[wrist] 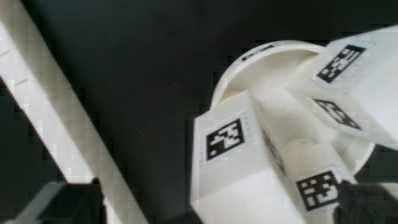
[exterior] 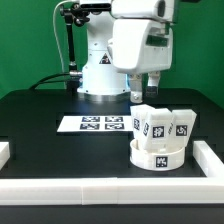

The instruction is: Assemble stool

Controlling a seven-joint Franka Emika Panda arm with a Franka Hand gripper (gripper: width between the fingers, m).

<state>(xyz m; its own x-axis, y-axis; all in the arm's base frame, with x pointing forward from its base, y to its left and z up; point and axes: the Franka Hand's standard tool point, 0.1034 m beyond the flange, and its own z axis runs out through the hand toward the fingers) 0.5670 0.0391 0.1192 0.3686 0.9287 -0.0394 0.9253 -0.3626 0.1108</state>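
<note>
From outside I see the stool [exterior: 158, 138] on the black table [exterior: 40, 120], legs up, near the front rail [exterior: 100, 190], w/ the marker board [exterior: 92, 124] beside it. Wrist cam only gives stool close-up, leg ends cut off. Gripper [exterior: 145, 92] hangs spread above, pinching nothing.

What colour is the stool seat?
White, with black-and-white square tags; the seat shows best in the exterior view.

- Exterior cam sat low in front of the black table [exterior: 40, 115], facing the arm's base [exterior: 103, 75], whole workspace visible from mid range.
- Wrist cam looked down, very close.
- Both caught the stool [exterior: 160, 135] [wrist: 285, 120] and a white border rail [exterior: 110, 190] [wrist: 63, 110].
</note>
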